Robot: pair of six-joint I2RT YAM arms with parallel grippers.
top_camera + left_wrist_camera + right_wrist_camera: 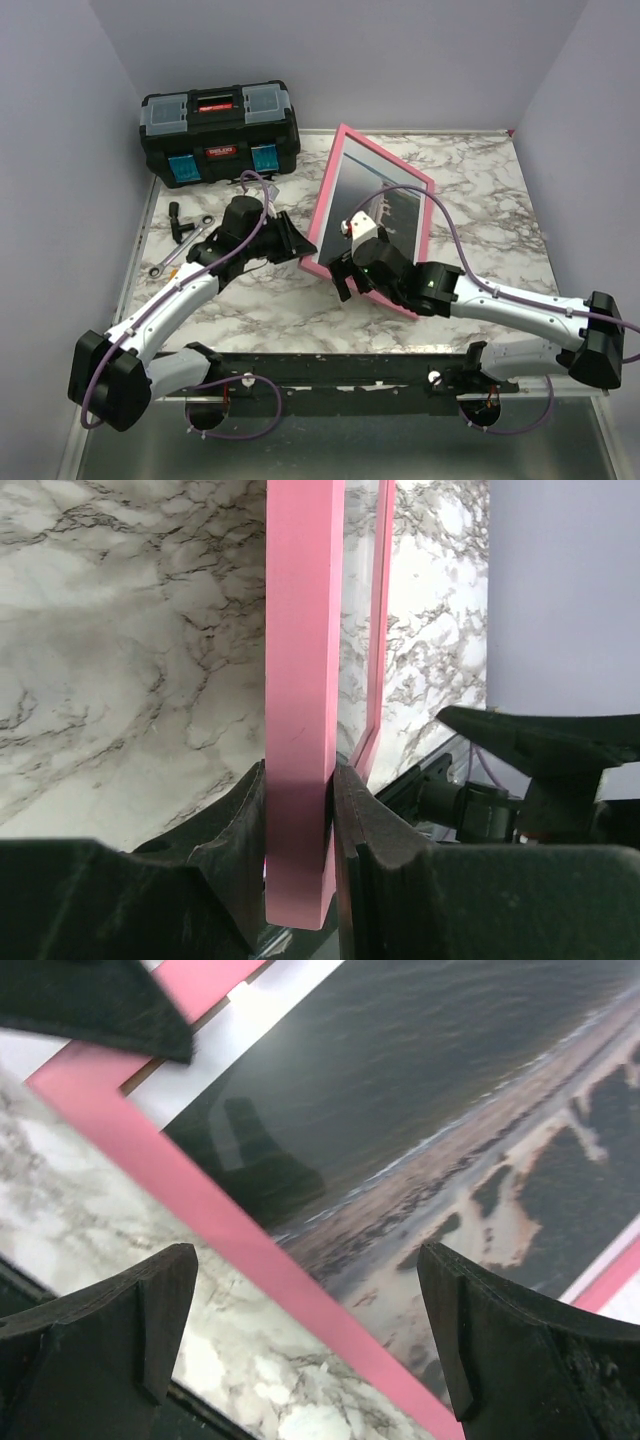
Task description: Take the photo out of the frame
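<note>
Gripping frame (300, 630) edge, left gripper (298, 792) fingers clamped on pink border; right gripper (305, 1295) fingers spread apart, facing photo (450, 1090).

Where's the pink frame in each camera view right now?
Top external: the frame centre, below-right of the toolbox.
Left wrist: frame upright at centre, clamped by the left hand.
Right wrist: frame edge runs diagonally, upper left to bottom.
Shared landmark: the marble table, in all three.
</note>
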